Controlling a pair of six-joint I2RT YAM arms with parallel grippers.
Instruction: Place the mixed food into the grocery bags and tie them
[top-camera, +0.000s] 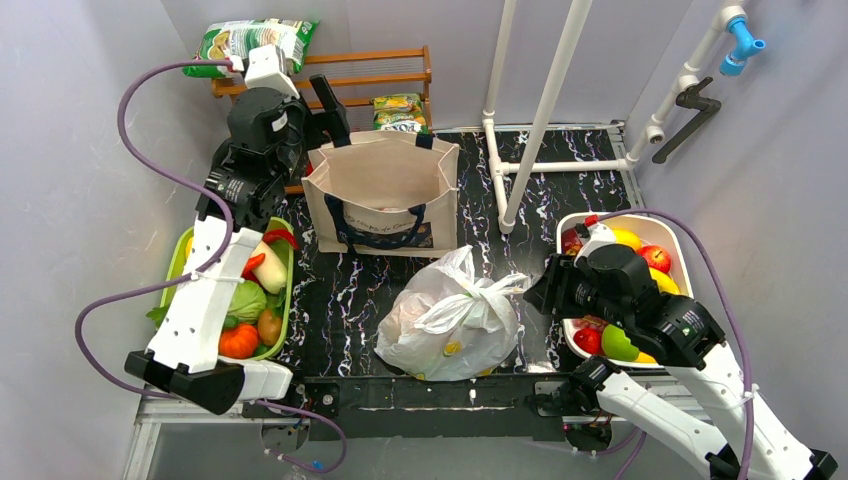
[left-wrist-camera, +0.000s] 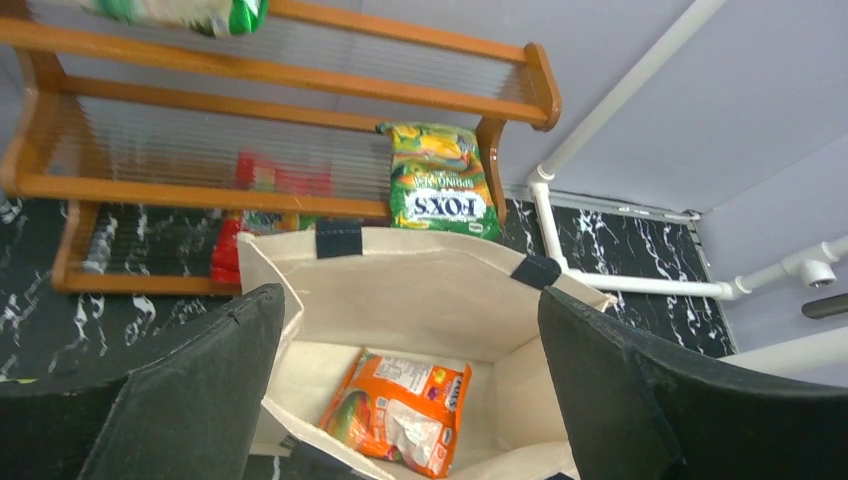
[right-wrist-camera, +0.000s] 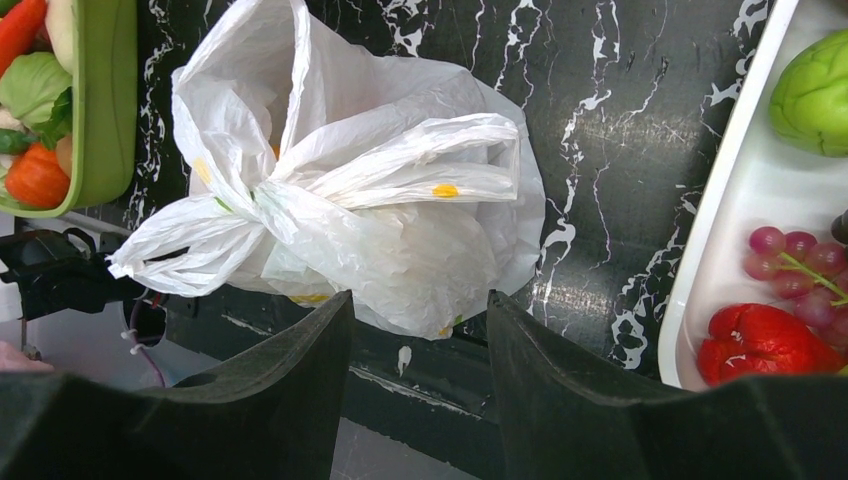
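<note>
The beige canvas tote (top-camera: 385, 175) stands open at the back middle. My left gripper (left-wrist-camera: 408, 300) hovers over its mouth, open wide and holding nothing. An orange snack packet (left-wrist-camera: 400, 410) lies flat on the tote's (left-wrist-camera: 400, 265) floor. The white plastic bag (top-camera: 445, 315) sits near the front edge, bulging, with its handles knotted together (right-wrist-camera: 270, 195). My right gripper (right-wrist-camera: 420, 300) hangs just to the right of that bag, open and empty. Vegetables (top-camera: 245, 300) fill the green tray (top-camera: 178, 262) on the left. Fruit (top-camera: 655, 258) fills the white tray (top-camera: 640, 218) on the right.
A wooden rack (top-camera: 380, 70) stands behind the tote, with a green packet (top-camera: 255, 42) on top and a yellow-green packet (left-wrist-camera: 440, 180) leaning on it. Red packets (left-wrist-camera: 260, 180) sit behind its bars. A white pipe frame (top-camera: 540, 110) rises right of the tote.
</note>
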